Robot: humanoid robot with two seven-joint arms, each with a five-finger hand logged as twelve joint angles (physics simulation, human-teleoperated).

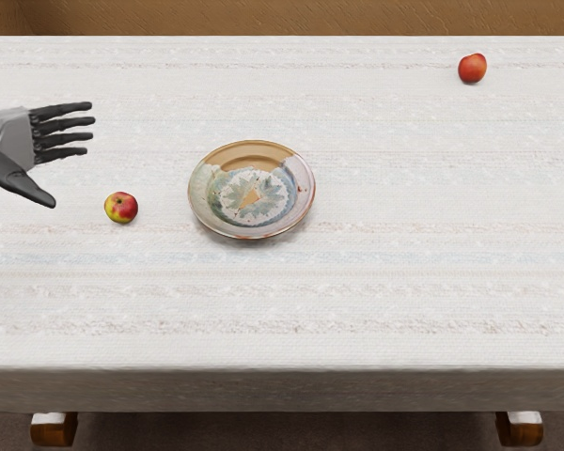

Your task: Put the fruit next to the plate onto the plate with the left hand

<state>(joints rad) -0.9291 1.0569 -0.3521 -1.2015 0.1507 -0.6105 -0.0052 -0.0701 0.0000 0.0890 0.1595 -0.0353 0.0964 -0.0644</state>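
Observation:
A small red and yellow apple (120, 207) lies on the table just left of the plate (210, 212), a round ceramic dish with a brown rim and a pale leaf pattern. The plate holds nothing. My left hand (49, 148) comes in from the left edge, above and left of the apple, a short gap away. Its fingers (64, 132) are spread straight and the thumb points down toward the apple; it holds nothing. The right arm does not show.
A second red apple (472, 68) sits far off at the table's back right. The white cloth-covered table (357, 282) stretches wide, with its front edge near the bottom of the picture.

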